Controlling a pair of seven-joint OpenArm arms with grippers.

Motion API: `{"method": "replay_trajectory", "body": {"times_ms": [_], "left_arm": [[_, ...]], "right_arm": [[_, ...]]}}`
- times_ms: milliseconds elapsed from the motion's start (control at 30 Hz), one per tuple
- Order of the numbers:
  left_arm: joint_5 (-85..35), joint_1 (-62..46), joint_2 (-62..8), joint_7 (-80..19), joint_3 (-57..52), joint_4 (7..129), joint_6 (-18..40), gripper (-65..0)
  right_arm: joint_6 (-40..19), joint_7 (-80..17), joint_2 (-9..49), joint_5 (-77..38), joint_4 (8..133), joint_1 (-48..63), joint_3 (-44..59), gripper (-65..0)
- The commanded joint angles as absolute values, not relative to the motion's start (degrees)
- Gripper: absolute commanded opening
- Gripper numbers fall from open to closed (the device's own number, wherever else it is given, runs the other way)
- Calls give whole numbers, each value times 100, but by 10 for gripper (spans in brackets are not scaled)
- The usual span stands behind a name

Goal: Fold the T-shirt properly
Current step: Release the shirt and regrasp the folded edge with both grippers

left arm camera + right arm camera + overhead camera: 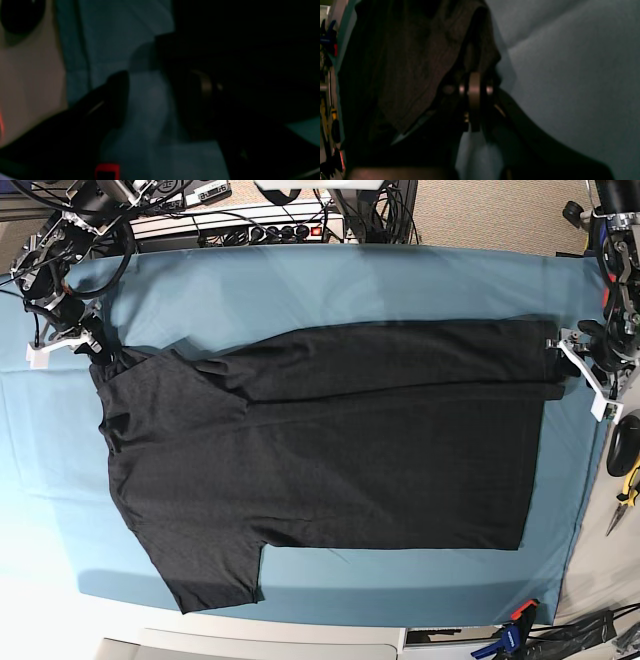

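The dark T-shirt (330, 450) lies spread on the teal table cloth (300, 290), its far long side folded inward. My right gripper (97, 345) is at the shirt's far left corner by the sleeve. In the right wrist view it (476, 72) is shut on a bunched fold of the T-shirt (402, 62). My left gripper (562, 358) sits at the far right hem corner. The left wrist view shows it (155, 87) open, one finger over the cloth (112, 32) and the other against the shirt's dark edge (237, 50).
Cables and a power strip (250, 225) run along the back edge. Hand tools (625, 480) lie off the table at the right. A clamp (515, 635) holds the cloth at the front right. Teal cloth shows all around the shirt.
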State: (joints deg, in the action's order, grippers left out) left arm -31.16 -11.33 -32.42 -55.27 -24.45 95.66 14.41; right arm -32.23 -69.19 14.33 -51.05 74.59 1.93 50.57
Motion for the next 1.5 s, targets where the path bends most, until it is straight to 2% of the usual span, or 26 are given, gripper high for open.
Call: {"method": "replay_trajectory", "body": {"times_ms": [0, 67, 167, 300, 767, 833, 967, 1100, 1233, 1467], "left_arm": [[-3148, -1022, -3367, -5481, -2495, 9465, 1369, -279], [-3511, -908, -3367, -5693, -2495, 9083, 1356, -279], [-4228, -840, -3365, -5994, -2495, 8652, 1645, -279], [-4788, -858, -3365, -6329, -2493, 8571, 1922, -279], [-5623, -1385, -3365, -6676, -2493, 8571, 2349, -284], [-5682, -1380, -3365, -6692, -2493, 8571, 2370, -318], [-5791, -1382, -3363, -6694, -2493, 8571, 2370, -442], [-5839, -1382, -3363, -6667, -2493, 8571, 2394, -650], [-5828, -1378, -3369, -6606, -2493, 8571, 2460, -650], [-5776, -1431, -3481, -6672, -2512, 8571, 2473, -650]], "right_arm": [[-3275, -6919, 1540, -5159, 7533, 158, 5057, -650], [-3275, -6921, 1540, -5157, 7533, 158, 5057, -650], [-3275, -6921, 1540, -5157, 7533, 158, 5059, -650], [-3275, -6921, 1540, -5157, 7533, 158, 5059, -650], [-3275, -6925, 1540, -5155, 7533, 158, 5057, -650], [-3277, -6919, 1540, -5157, 7533, 158, 5057, -650], [-3378, -6875, 1540, -5159, 7533, 158, 5059, -650], [-3492, -6847, 1542, -5164, 7533, 158, 5059, -650], [-3494, -6731, 1640, -5157, 7533, 156, 5059, -650], [-3492, -7030, 2215, -5159, 7533, 163, 5059, -650]]}}
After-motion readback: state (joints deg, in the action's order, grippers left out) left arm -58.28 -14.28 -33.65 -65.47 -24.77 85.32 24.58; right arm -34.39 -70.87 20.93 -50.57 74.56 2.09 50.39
